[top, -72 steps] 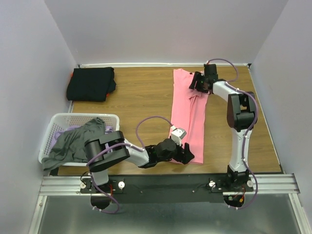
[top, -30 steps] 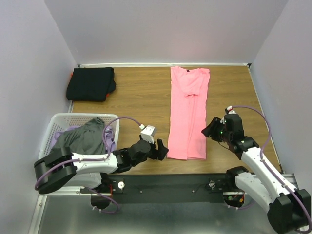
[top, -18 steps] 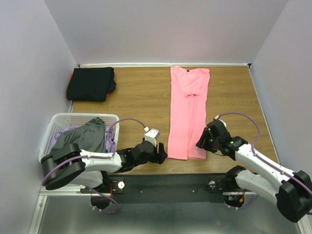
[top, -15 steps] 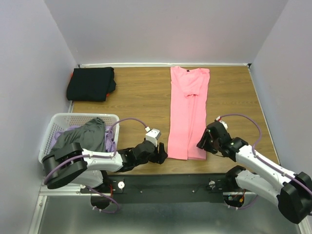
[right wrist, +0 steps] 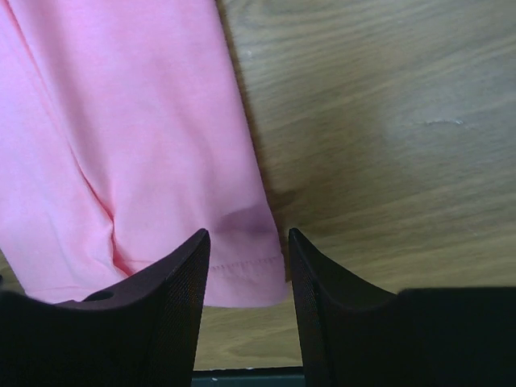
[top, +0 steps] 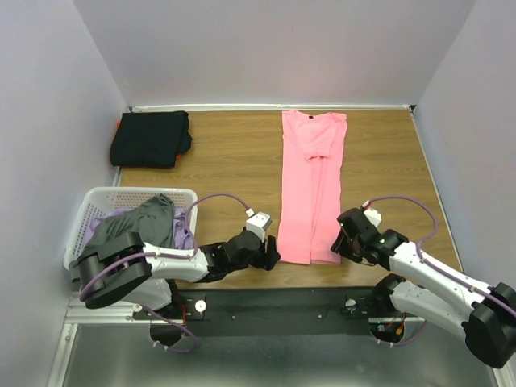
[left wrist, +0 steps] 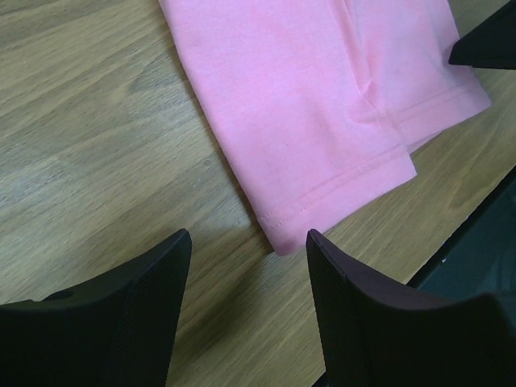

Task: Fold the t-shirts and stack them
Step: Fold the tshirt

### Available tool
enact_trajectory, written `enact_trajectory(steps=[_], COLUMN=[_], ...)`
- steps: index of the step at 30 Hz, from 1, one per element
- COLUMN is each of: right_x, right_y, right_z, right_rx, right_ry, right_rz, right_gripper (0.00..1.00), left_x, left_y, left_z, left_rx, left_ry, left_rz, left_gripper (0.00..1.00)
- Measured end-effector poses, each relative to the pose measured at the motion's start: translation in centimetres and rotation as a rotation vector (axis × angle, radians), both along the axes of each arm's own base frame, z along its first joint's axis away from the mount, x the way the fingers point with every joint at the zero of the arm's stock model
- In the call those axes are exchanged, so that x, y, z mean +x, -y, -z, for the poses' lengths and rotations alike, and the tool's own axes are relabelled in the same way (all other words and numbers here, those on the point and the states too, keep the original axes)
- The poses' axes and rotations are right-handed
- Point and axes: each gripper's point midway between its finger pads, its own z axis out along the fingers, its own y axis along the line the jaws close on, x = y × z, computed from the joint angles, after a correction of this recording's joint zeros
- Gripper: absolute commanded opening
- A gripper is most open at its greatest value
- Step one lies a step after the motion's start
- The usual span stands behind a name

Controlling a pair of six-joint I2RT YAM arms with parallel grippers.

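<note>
the pink t-shirt [top: 310, 185] lies flat on the wooden table [top: 234, 169], a little right of the middle. it is folded lengthwise into a narrow strip. its long axis runs from the near edge to the far edge, almost straight. the collar end points to the far wall and the hem end points to the arms. the cloth is bright pink and smooth, with a long fold line down the middle and a stitched hem at the near end, where the two layers are not quite even.

the left gripper [top: 268, 256] is low at the near left corner of the hem, its jaws apart and holding nothing. the right gripper [top: 343, 242] is at the near right corner, its jaws moderately apart with the corner under the gap.

a folded black t-shirt [top: 151, 139] lies in the far left corner. a grey t-shirt [top: 129, 230] hangs over the white basket [top: 137, 192] at the near left.
</note>
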Motion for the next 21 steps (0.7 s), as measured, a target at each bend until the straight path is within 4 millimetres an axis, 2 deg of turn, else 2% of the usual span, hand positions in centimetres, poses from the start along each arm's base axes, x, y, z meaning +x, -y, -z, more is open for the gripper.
enact_trajectory(steps=[7, 11, 21], right_x=[-1.0, -1.6, -2.6], right_y=[0.9, 1.2, 0.6], right_z=[-0.9, -0.6, 0.0], right_rx=[0.016, 0.004, 0.005], right_ry=[0.011, -0.015, -0.052], right_rz=[0.057, 0.063, 0.023], right_gripper=[0.45, 0.42, 0.4], left_x=[0.1, 0.0, 0.0], left_y=[0.4, 0.4, 0.4], left_z=[0.1, 0.1, 0.2], left_rx=[0.024, 0.03, 0.034], left_ry=[0.006, 0.009, 0.008], left_rz=[0.014, 0.022, 0.021], left_gripper=[0.66, 0.63, 0.63])
